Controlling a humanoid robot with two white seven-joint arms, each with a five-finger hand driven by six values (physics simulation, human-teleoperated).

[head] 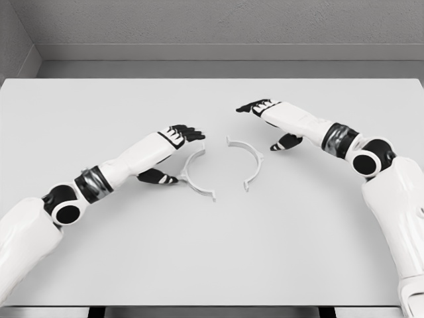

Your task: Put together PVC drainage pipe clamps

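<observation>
- You have one view only, from the robot's head, looking forward and down onto the bench (212, 265).
- It sits close: both arms enter at the lower corners.
- Your view reaches past the far bench edge to the grey wall (218, 23).

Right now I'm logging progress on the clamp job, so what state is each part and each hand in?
Left clamp half: flat on the table, unjoined, opening faces right.
Right clamp half: flat, unjoined, opening faces left.
Left hand: open, at the left half, holding nothing.
Right hand: open, beside the right half.
</observation>
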